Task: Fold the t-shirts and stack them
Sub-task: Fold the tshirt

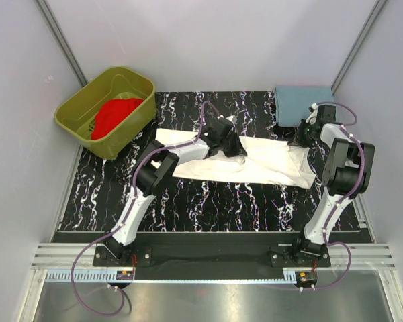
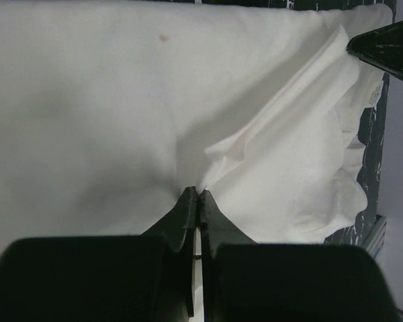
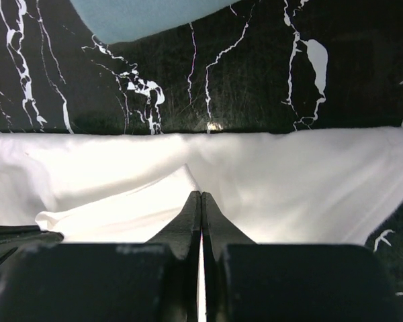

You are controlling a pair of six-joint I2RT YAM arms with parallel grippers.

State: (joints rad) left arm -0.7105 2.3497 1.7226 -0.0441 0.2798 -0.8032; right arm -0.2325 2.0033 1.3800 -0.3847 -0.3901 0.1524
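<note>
Where the camera looks down from above, the white t-shirt (image 1: 269,168) lies flat on the black marbled table (image 1: 208,201), its long axis running left to right. The left gripper (image 1: 236,149) sits over the shirt's middle and the right gripper (image 1: 301,137) at its right end, so each arm is nearest its own share of the cloth. The red t-shirt (image 1: 115,114) waits crumpled in the green tub (image 1: 124,139), far left; a folded blue cloth (image 1: 302,102) lies at the far right corner.

Left wrist view: jaws closed, pinching a raised crease of white cloth, with wrinkles fanning from the tips.

Right wrist view: jaws closed at a folded flap near the shirt's far edge; whether cloth is caught between them cannot be told.
</note>
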